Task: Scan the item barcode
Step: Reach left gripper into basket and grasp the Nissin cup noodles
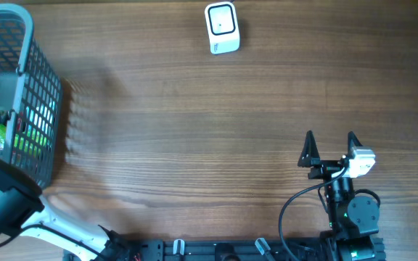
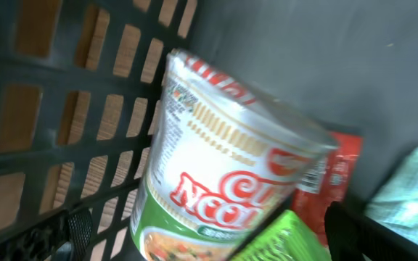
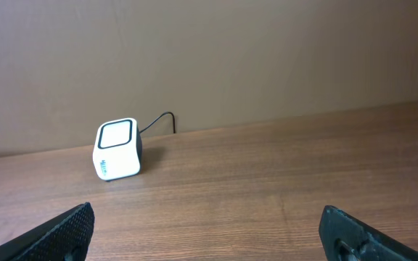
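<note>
- The task looks barely begun. No item has been lifted out, and nothing is at the scanner (image 1: 222, 27), which stands alone at the far edge of the table (image 1: 194, 130), right of centre.
- The likely item, a cup of noodles (image 2: 223, 167), lies tilted inside the grey basket (image 1: 42, 80) at the far left of the table. It leans against the mesh wall, with a red packet (image 2: 332, 174), a green packet (image 2: 281, 239) and a pale packet (image 2: 412, 188) crowded to its right.
- Left to do, as I judge it: close on the cup, lift it clear of the basket, carry it right to the scanner, and turn its barcode to the scanner's window. I cannot make out a barcode on the side of the cup that shows.
- The left claw (image 2: 220, 243) is down inside the basket with its jaws spread as wide as they go. One dark tip shows at each lower corner of the wrist view, and the cup sits in front of and between them. It grips nothing, and I cannot tell whether either tip touches the cup.
- The right claw (image 1: 330, 145) rests at the near right of the table, well apart from the scanner it faces. Its jaws are fully spread, and it holds and touches nothing.
</note>
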Controlling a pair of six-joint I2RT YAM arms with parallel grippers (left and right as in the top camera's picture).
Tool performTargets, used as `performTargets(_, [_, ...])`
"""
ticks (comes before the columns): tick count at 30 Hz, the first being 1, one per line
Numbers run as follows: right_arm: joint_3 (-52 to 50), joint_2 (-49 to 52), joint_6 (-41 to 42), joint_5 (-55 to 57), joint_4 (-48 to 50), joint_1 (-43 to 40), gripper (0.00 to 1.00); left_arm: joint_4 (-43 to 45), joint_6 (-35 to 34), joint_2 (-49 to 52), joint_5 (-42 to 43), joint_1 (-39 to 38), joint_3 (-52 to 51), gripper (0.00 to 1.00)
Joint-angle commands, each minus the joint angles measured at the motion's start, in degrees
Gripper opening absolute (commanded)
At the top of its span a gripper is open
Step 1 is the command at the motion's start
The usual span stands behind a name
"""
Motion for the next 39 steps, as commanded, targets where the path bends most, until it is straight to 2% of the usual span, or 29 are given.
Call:
performTargets(1, [-0.1,-0.3,0.1,0.3,0.3,-0.2,1.00,0.3,5.6,2.9,7.8,2.6,0.4,1.00])
performTargets(4, [-0.1,-0.3,0.1,0.3,0.3,-0.2,1.00,1.4,8.5,3.3,8.6,2.7,0.4,1.00])
performTargets(13, [-0.1,-0.3,0.1,0.3,0.3,-0.2,1.00,1.8,8.5,10.1,9.5,2.8,0.3,1.00])
performTargets(17, [-0.1,-0.3,0.1,0.3,0.3,-0.2,1.00,2.7,8.5,10.3,9.9,2.8,0.3,0.82])
performTargets(19, [-0.1,-0.3,0.1,0.3,0.3,-0.2,1.00,3.8,8.4,9.2,9.9,2.8,0.5,0.80])
performTargets(23, [-0.1,-0.3,0.1,0.3,0.3,-0.2,1.00,8.2,3.6,4.0,9.9,2.7,0.5,0.78])
performTargets(25, [-0.1,-0.3,0.1,0.3,0.3,-0.2,1.00,10.1,2.4,0.8,9.9,2.5,0.5,0.80])
performTargets(31, [-0.1,-0.3,0.1,0.3,0.3,-0.2,1.00,12.7,2.4,-8.4,10.2,-0.2,0.5,0.81])
performTargets(39, [-0.1,-0.3,0.1,0.3,0.3,-0.2,1.00,13.5,2.4,-24.9,10.3,-9.5,0.5,0.81])
